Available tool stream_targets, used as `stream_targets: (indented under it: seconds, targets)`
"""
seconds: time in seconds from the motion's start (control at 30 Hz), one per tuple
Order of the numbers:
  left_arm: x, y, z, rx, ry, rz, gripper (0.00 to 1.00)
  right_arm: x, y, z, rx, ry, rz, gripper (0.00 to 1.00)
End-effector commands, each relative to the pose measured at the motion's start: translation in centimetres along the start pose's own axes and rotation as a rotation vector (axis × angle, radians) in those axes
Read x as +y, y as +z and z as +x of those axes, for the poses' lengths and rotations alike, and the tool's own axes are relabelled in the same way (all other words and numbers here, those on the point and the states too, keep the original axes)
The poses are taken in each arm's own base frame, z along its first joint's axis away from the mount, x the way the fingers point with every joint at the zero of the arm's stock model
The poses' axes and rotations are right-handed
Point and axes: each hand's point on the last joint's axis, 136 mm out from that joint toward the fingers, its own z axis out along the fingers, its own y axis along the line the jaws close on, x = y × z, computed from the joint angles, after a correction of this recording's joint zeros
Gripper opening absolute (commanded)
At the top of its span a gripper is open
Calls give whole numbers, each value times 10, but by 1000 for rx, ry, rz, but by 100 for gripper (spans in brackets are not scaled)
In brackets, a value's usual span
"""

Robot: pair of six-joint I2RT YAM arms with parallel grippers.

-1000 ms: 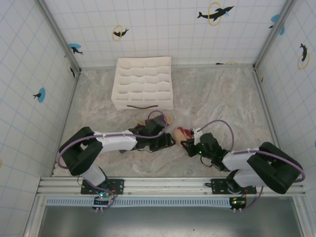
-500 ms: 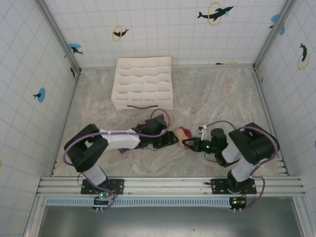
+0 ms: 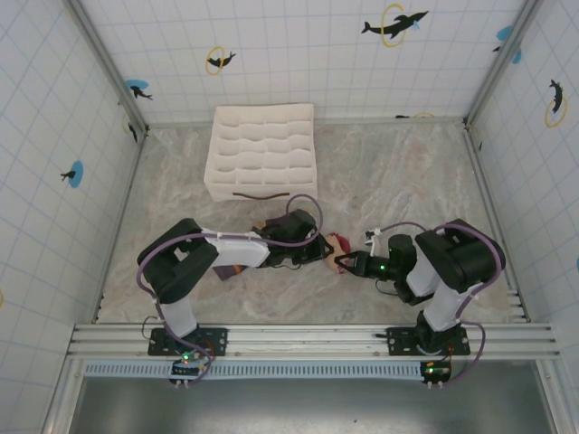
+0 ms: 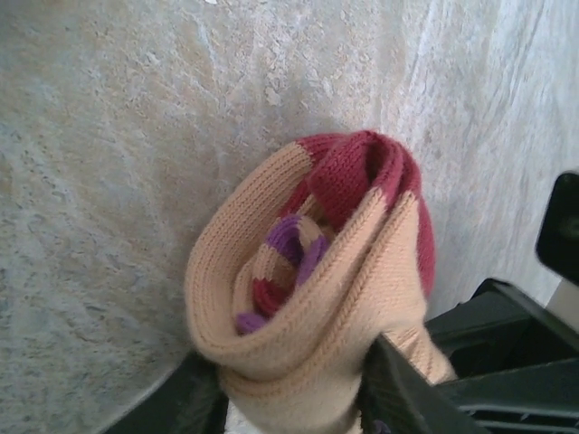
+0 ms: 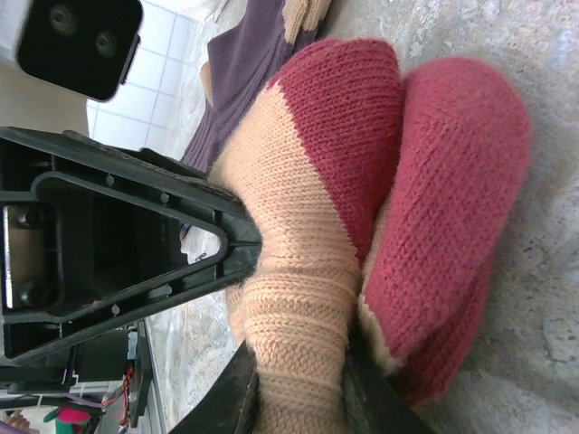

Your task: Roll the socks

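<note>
The beige sock [image 4: 298, 298] is rolled up, dark red toe on the outside and its red-purple striped cuff tucked within. The roll [image 3: 335, 244] lies on the marble floor between both arms. My left gripper [image 4: 289, 402] [image 3: 318, 248] is shut on the sock's near end, one black finger [image 4: 185, 402] on each side. From the opposite side, my right gripper [image 5: 294, 402] [image 3: 345, 262] is shut on the same beige sock [image 5: 298, 226]. The purple sock [image 5: 240, 72] lies flat behind, partly under the left arm [image 3: 230, 269].
The white gridded organiser box [image 3: 262, 152] stands at the back, left of centre. Tiled walls close in the floor on three sides. The left gripper's black body [image 5: 109, 244] sits right against the roll in the right wrist view.
My left gripper has slid right up to the roll and closed on the beige sock. The right arm folded back at the elbow while keeping its grip.
</note>
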Motion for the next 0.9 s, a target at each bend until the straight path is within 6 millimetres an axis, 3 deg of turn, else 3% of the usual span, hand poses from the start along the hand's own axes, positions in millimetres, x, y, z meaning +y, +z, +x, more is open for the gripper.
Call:
stream_targets:
  seconds: [0.0,0.17,0.3,0.53,0.87]
  targets:
    - [24,7,1,2,-33,-103,21,-24,-5,36,119,129,96,22]
    - [30,5,5,24,-34,-143,0,-25,-6,30,126,41,171,36]
    - [31,0,9,52,-20,-160,0,-27,-13,21,107,-117,300,48]
    - [44,-16,17,98,-3,-247,0,-12,-24,0,56,-365,473,64]
    - [60,-31,36,146,-23,-287,0,35,-10,-10,-8,-699,558,68]
